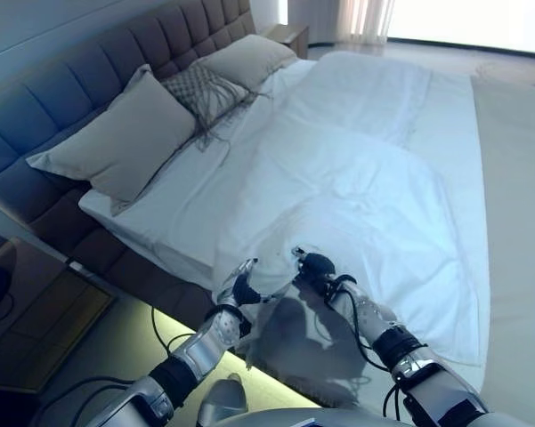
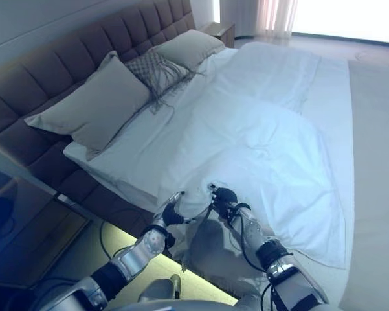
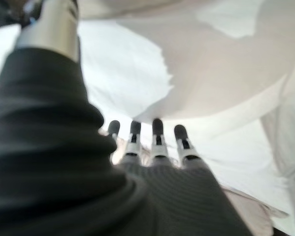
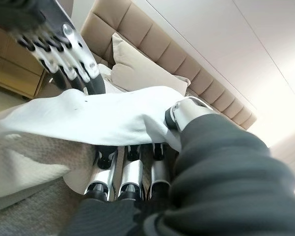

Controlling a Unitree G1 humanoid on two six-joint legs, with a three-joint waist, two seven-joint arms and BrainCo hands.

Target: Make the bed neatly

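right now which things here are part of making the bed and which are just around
Job: duvet, held at its near edge by left hand and right hand; pillows; sheet.
Around: headboard, nightstand, curtain.

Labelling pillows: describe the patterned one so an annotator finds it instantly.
Start at the tufted headboard. Three cushions lean along it; the patterned pillow is the middle, smallest one, between two plain beige pillows. Only it has a dark lattice pattern and trailing fringe.
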